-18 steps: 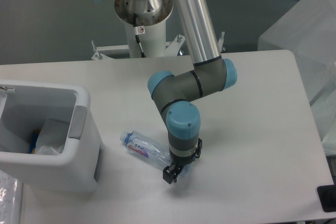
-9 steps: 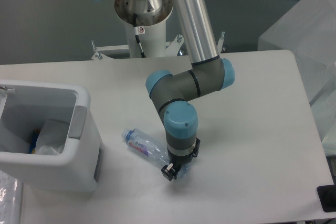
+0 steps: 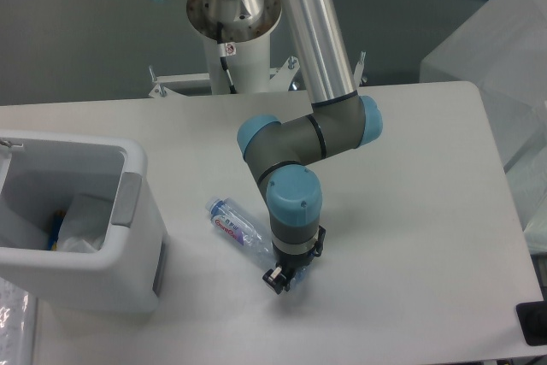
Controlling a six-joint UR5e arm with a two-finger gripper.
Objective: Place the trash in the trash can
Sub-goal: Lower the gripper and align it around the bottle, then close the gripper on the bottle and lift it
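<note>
The crushed clear bottle (image 3: 237, 227), with a light-blue cap and a red-blue label, lies slanted on the white table just right of the trash can. Its cap end points up-left toward the can. My gripper (image 3: 281, 278) points down at the bottle's lower right end and is shut on it. The fingers hide that end of the bottle. The trash can (image 3: 137, 256) is a white bin with a grey latch piece on its right wall, standing at the left edge. Inside it lies a pale crumpled wrapper (image 3: 83, 226).
The arm's base column (image 3: 232, 40) stands at the back centre of the table. Translucent plastic covers (image 3: 500, 49) sit at the far right. A dark object (image 3: 533, 322) shows at the lower right corner. The table's right edge runs near it.
The fingers have closed on the bottle's end. The bottle's cap end has swung up and to the right, so it lies steeper than before. The arm shifted slightly left.
</note>
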